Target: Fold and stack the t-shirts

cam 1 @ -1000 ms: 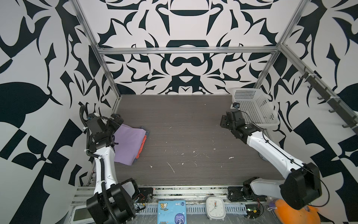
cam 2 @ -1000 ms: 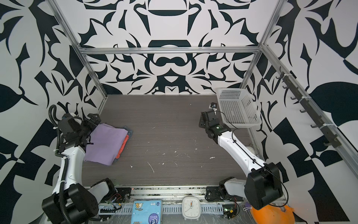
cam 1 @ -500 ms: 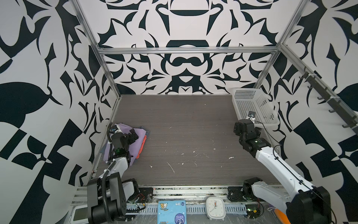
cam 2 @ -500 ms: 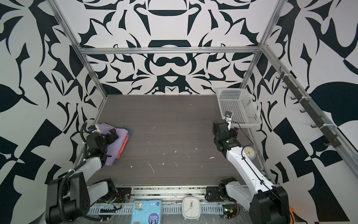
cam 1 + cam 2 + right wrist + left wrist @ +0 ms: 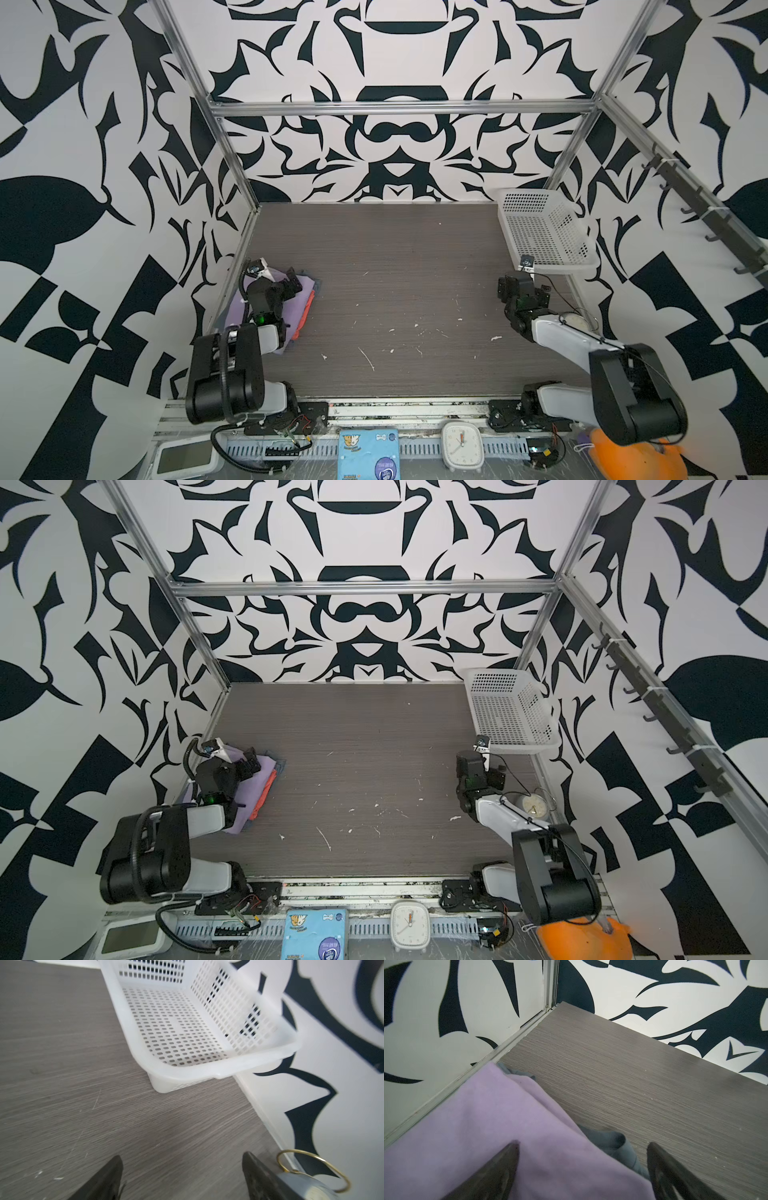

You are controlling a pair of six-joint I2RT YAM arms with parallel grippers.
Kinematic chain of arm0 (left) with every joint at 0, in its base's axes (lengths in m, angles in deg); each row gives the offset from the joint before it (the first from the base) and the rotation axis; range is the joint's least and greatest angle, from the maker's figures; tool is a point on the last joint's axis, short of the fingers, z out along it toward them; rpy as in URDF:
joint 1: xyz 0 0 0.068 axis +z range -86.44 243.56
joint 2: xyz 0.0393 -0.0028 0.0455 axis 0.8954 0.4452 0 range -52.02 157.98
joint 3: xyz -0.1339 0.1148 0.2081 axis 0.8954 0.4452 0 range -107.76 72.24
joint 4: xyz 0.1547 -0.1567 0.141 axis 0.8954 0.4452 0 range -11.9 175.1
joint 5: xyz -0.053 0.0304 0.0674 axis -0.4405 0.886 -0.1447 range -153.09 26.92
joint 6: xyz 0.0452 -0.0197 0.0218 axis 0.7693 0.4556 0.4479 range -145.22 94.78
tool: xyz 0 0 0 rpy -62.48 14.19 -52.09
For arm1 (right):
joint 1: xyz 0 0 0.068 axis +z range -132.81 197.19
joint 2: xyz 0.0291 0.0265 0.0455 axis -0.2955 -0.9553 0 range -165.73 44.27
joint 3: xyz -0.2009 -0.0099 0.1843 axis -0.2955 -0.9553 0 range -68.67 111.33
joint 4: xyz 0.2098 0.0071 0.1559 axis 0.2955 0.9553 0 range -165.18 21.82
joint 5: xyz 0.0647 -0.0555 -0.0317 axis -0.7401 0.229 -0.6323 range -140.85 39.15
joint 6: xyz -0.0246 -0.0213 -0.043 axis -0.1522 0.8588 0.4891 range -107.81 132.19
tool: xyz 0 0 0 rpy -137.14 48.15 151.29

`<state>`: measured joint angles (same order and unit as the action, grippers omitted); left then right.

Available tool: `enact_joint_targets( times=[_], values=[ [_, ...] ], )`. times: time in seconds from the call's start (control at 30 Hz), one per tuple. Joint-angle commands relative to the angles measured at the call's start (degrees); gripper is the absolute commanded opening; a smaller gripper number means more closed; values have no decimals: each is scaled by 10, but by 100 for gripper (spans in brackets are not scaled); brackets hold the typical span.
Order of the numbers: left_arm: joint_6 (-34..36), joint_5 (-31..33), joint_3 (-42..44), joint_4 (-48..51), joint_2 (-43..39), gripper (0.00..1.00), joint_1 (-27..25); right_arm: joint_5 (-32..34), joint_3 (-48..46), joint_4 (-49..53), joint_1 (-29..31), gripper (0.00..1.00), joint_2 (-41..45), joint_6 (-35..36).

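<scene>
Over lavender t-shirt point(image 5: 477, 1115), left pincer point(image 5: 583, 1142) wide and empty — right pincer point(image 5: 182, 1155) wide by basket point(image 5: 207, 1070), blue packet point(image 5: 368, 453) print unreadable

The left arm point(image 5: 270, 336) and right arm point(image 5: 561, 336) pair white links with bulky black joints. At eight o'clock, a ribbed black hose point(image 5: 225, 374) runs alongside, and a green light point(image 5: 261, 319) glows.
</scene>
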<state>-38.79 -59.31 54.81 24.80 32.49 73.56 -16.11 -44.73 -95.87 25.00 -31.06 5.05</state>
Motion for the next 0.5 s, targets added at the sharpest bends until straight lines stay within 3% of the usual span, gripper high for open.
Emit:
enact_joint_targets(
  times=[0.0, 0.07, 0.17, 0.27, 0.37, 0.47],
  values=[
    [27, 2, 29, -170, 74, 99, -14, -37, -22, -184, -6, 94, -36, 46],
    [25, 16, 18, -67, 26, 99, -18, -65, 1, -145, -10, 95, -43, 43],
    [29, 14, 5, -101, 58, 99, -21, -109, -4, -172, -15, 96, -50, 37],
    [26, 18, -16, -19, 36, 99, -22, -138, -43, -283, -20, 98, -87, 37],
    [27, 31, -14, -54, 53, 99, -25, -160, -75, -417, -20, 100, -150, 55],
    [28, 34, -21, -28, 47, 99, -28, -179, -55, -349, -21, 100, -134, 52]
  ],
)
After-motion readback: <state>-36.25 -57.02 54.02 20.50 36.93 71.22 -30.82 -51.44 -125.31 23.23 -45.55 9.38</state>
